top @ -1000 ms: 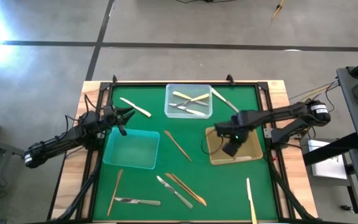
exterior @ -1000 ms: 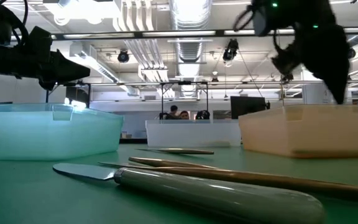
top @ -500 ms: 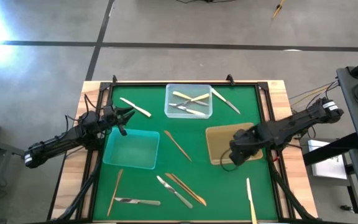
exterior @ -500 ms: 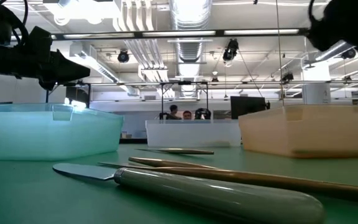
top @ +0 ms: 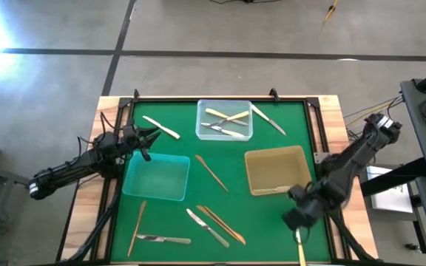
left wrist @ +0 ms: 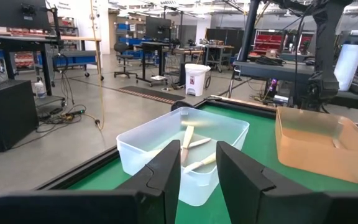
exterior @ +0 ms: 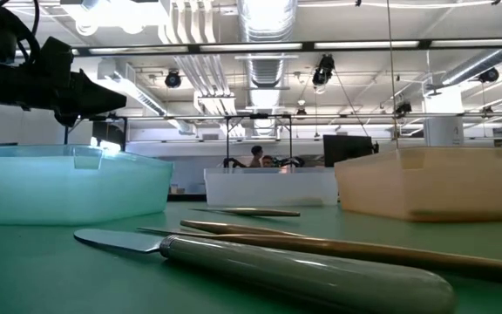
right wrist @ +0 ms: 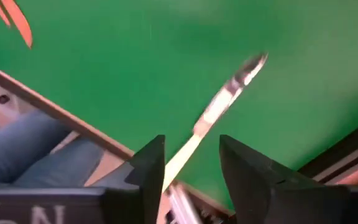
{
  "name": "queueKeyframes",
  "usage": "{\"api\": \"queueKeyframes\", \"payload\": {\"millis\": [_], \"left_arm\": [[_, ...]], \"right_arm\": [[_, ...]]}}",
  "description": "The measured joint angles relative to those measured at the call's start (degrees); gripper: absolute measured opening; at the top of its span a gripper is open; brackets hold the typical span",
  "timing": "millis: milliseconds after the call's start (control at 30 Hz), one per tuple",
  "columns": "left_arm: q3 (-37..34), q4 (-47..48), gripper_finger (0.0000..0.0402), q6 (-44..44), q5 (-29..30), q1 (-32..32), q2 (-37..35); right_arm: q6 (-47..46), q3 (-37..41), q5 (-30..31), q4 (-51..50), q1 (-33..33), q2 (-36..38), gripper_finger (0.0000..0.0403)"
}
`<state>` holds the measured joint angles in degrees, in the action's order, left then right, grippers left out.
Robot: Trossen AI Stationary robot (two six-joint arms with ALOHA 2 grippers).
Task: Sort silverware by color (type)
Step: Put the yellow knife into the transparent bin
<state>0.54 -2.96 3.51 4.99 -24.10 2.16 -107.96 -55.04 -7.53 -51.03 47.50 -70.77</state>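
Right gripper (top: 296,219): high view, near the table's front right, just over the blade end of the cream knife (top: 299,245); fingers spread, nothing pinched. Left gripper (top: 148,140): at the left edge, above the back corner of the teal tray (top: 156,193); fingers apart, empty, with a cream piece (top: 161,127) lying just beside it.

High view, trays:
- clear tray (top: 200,122) at back centre, holding cream and silver pieces (top: 224,122)
- tan tray (top: 276,191) at right, a pale knife in it
- teal tray at left, no contents made out

High view, loose on the green mat (top: 257,214):
- silver knife (top: 268,118) just right of the clear tray
- gold piece (top: 211,171) between teal and tan trays
- gold stick (top: 137,226) and second silver knife (top: 163,239) at front left
- silver piece (top: 205,227) beside gold pair (top: 222,224) at front centre

Low view: silver handle large in the foreground, gold pieces just behind it, three trays behind those, left gripper dark at upper left; people small in the room far behind.

Left wrist view: two dark fingers parted, clear tray with cream pieces seen past them, tan tray off to one side.

Right wrist view: two fingers apart, cream knife lying on the mat past the gap, untouched; tip of a gold piece at the frame's corner
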Motion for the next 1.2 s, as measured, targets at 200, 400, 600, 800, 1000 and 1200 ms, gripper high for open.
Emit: {"api": "queueKeyframes", "payload": {"millis": [200, 400, 600, 800, 1000, 1200], "left_arm": [[0.0, 0.0, 0.0087, 0.0, 0.0, 0.0, 0.0], [0.0, 0.0, 0.0087, 0.0, 0.0, 0.0, 0.0], [0.0, 0.0, 0.0087, 0.0, 0.0, 0.0, 0.0], [0.0, 0.0, 0.0087, 0.0, 0.0, 0.0, 0.0], [0.0, 0.0, 0.0087, 0.0, 0.0, 0.0, 0.0], [0.0, 0.0, 0.0087, 0.0, 0.0, 0.0, 0.0]], "right_arm": [[-17.1, -2.4, 0.0, 4.2, 9.8, -7.8, 0.0172], [-20.0, -6.4, 0.0, 5.5, 13.5, -15.1, 0.0175], [-20.6, -10.3, -2.6, 6.9, 13.5, -21.6, 0.0174], [-20.5, -14.1, -4.5, 8.4, 13.5, -28.4, 0.0171], [-20.6, -14.0, -4.5, 8.1, 13.5, -32.8, 0.0171], [-20.4, -13.7, -4.6, 8.1, 13.5, -35.2, 0.0171]]}}
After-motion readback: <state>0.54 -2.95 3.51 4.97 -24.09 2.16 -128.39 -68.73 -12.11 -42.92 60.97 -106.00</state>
